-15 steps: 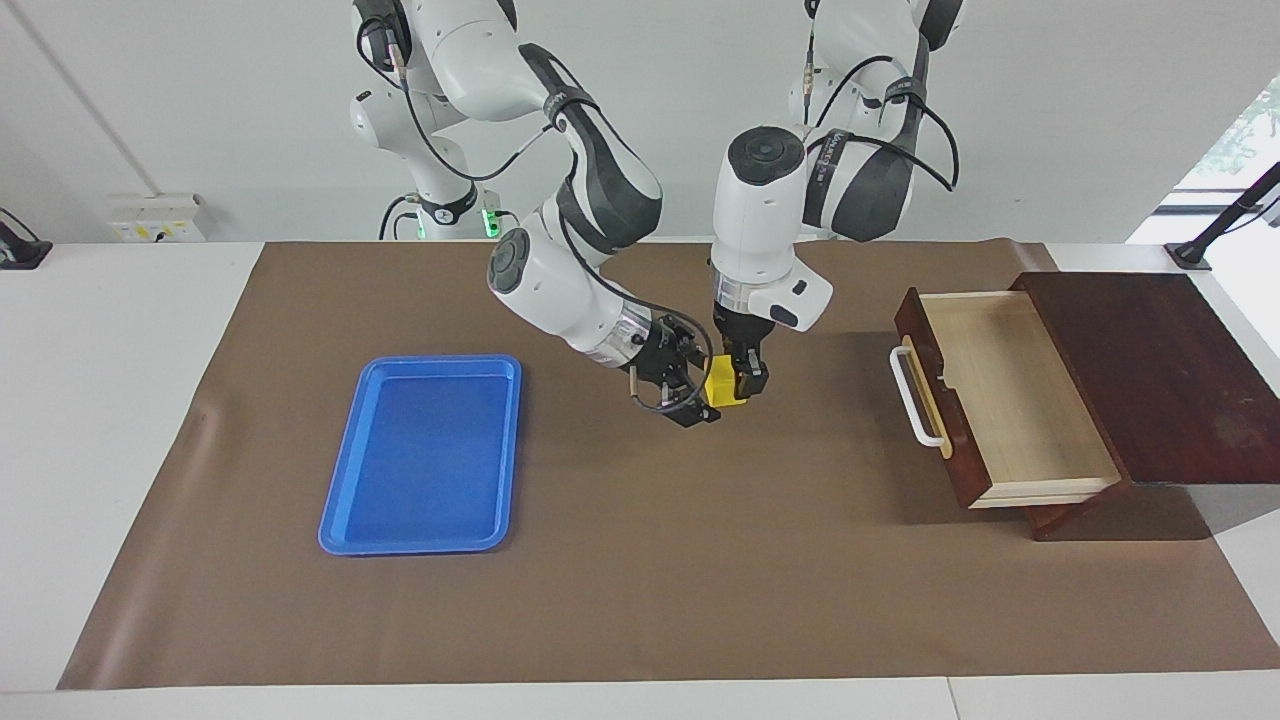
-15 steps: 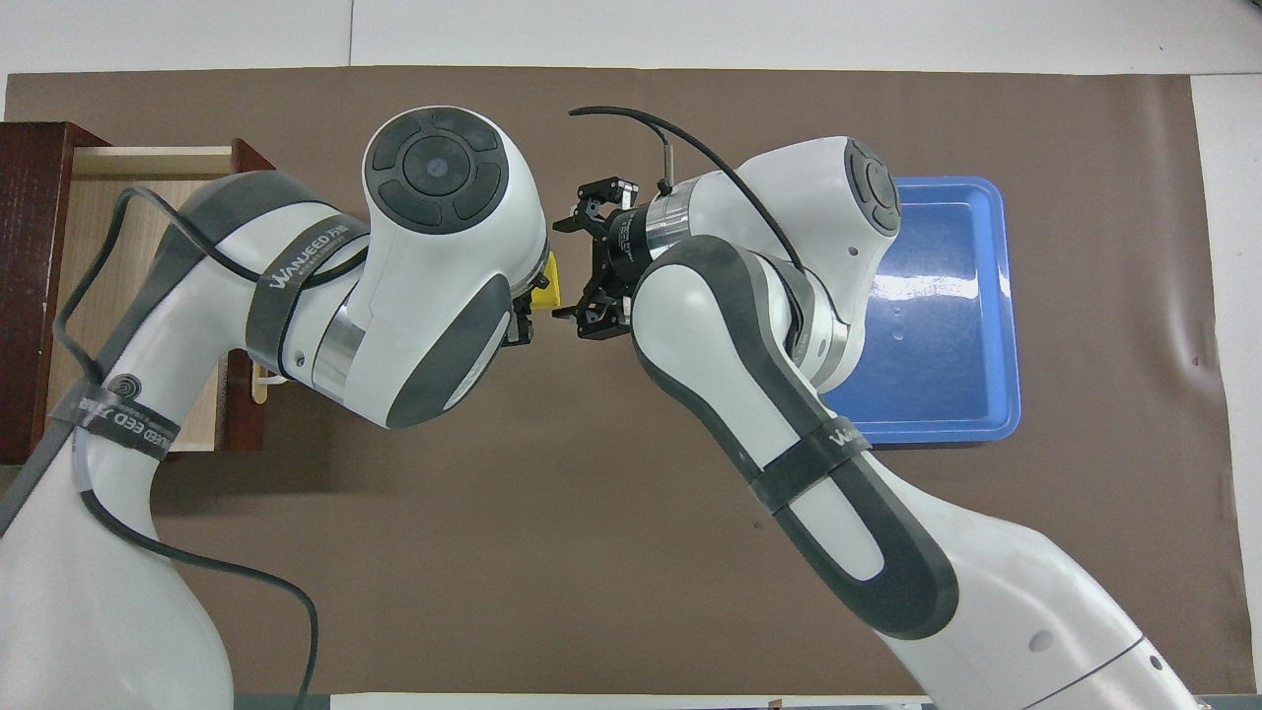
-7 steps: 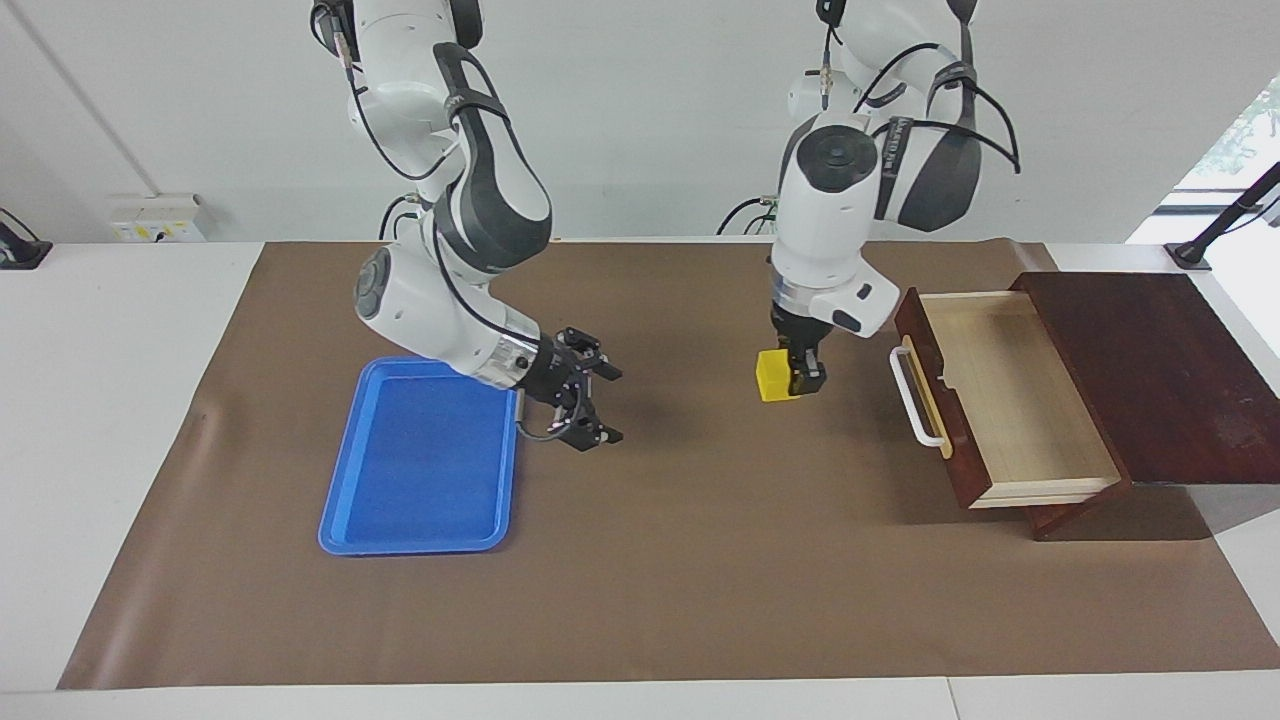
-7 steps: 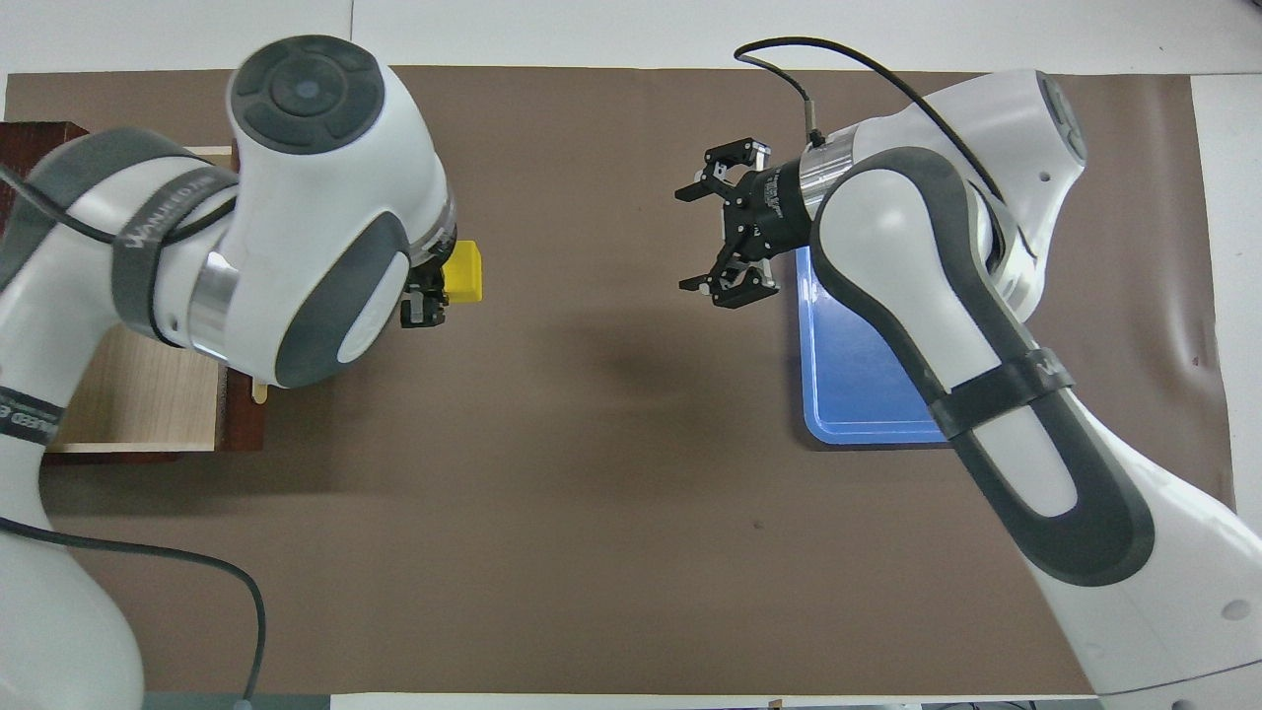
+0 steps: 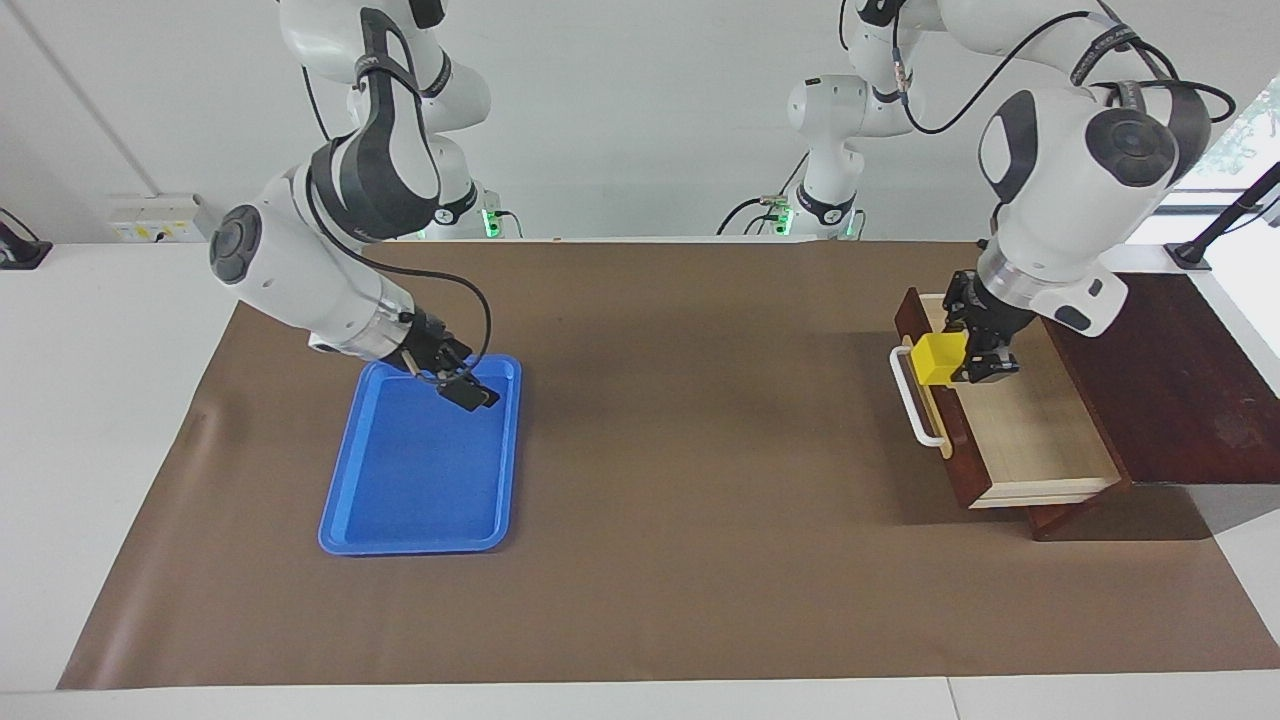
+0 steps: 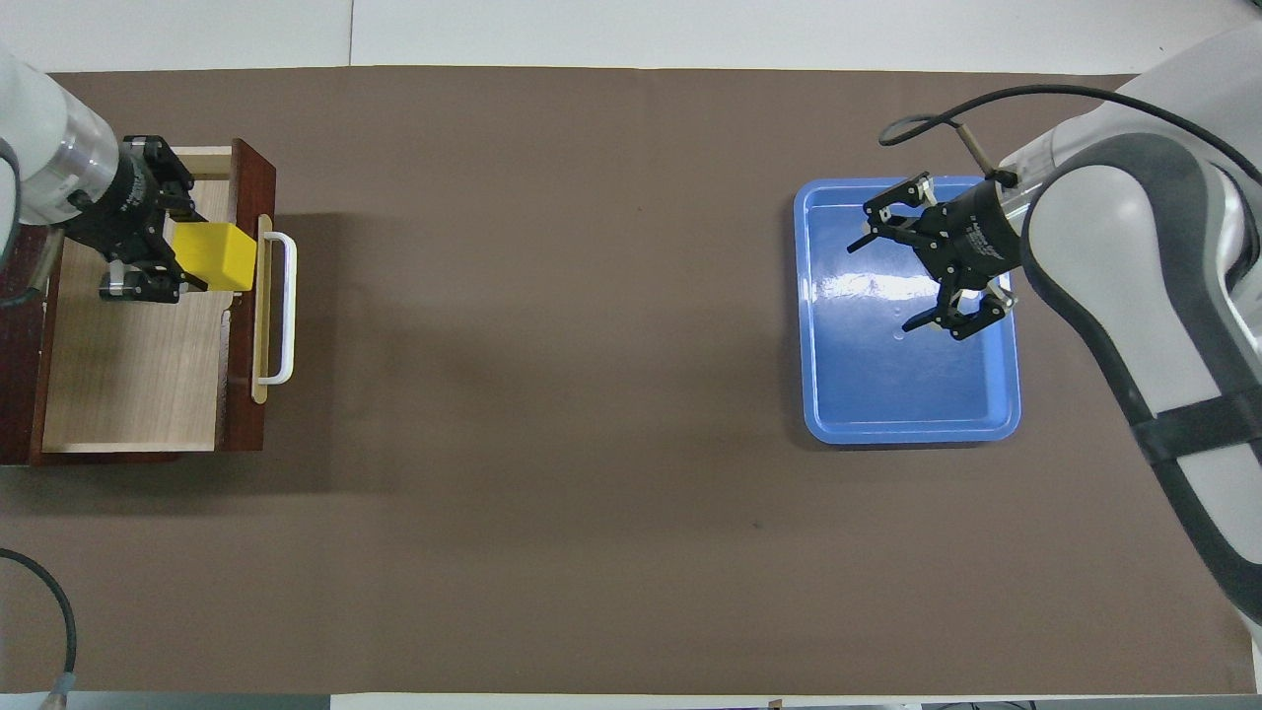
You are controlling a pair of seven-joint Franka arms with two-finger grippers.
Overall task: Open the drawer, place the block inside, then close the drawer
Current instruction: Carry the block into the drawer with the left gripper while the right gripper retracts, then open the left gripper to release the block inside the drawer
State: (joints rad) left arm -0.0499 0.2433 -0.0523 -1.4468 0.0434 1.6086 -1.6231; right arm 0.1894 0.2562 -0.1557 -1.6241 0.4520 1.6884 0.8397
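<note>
The drawer [image 5: 1010,420] stands pulled out of its dark cabinet [image 5: 1160,370], its pale inside bare and its white handle [image 5: 915,400] facing the table's middle. My left gripper [image 5: 965,360] is shut on the yellow block [image 5: 938,358] and holds it in the air over the drawer's front panel, just above the handle strip. In the overhead view the block [image 6: 212,258] sits between the left fingers [image 6: 148,286] over the drawer [image 6: 128,375]. My right gripper [image 6: 892,271] is open and empty over the blue tray [image 6: 887,394].
The blue tray [image 5: 400,500] lies on the brown mat [image 5: 700,500] toward the right arm's end. The cabinet stands at the left arm's end of the table.
My left gripper carried the block from the table's middle to over the open drawer's front. My right gripper, open, drew back to over the blue tray.
</note>
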